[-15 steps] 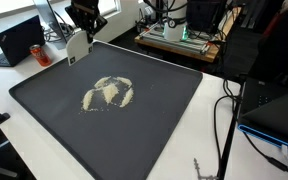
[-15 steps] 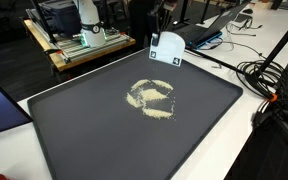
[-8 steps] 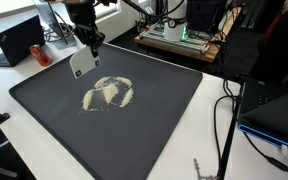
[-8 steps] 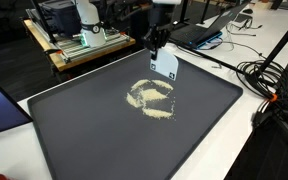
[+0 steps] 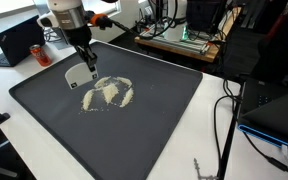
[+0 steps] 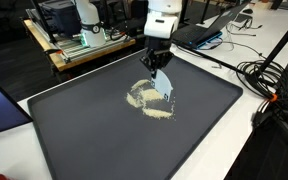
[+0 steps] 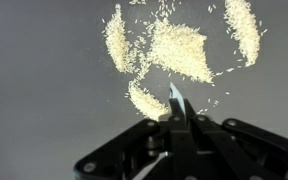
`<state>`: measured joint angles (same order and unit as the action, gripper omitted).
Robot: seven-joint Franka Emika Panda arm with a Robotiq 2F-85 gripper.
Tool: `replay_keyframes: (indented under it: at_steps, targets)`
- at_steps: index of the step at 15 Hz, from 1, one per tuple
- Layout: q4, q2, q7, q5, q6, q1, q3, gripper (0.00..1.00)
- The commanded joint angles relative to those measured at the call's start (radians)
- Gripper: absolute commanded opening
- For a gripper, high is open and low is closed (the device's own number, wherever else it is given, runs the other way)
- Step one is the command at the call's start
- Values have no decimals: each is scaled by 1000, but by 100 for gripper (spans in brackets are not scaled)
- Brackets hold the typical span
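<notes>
Two exterior cameras, high and set back, look down across the black mat [image 5: 154, 130] from different corners, and both share the grain pile [image 6: 152, 97]. My wrist camera, very close, faces down past my gripper [image 7: 174, 118] and its card [image 7: 173, 95] onto those grains.

In an exterior view the hand [image 6: 156, 66] pinches a tilted white card [image 6: 165, 86], its lower edge at the pale scattered grains [image 6: 147, 104]. These lie on a dark mat [image 6: 79, 135] covering the white table [image 6: 239, 135].
</notes>
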<state>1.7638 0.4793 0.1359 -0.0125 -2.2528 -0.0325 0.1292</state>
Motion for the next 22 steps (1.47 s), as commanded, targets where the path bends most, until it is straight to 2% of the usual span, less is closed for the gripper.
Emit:
replay_keyframes:
  at_steps: [1,11,16,22]
  targets:
    - [-102,104,71,21,-4,31,-19,1]
    - [-257,278,125,19,-12,37,-19,1]
    - [-271,321,102,33,-8,50,-34,1]
    - [-262,315,88,39,2,70,-37,1]
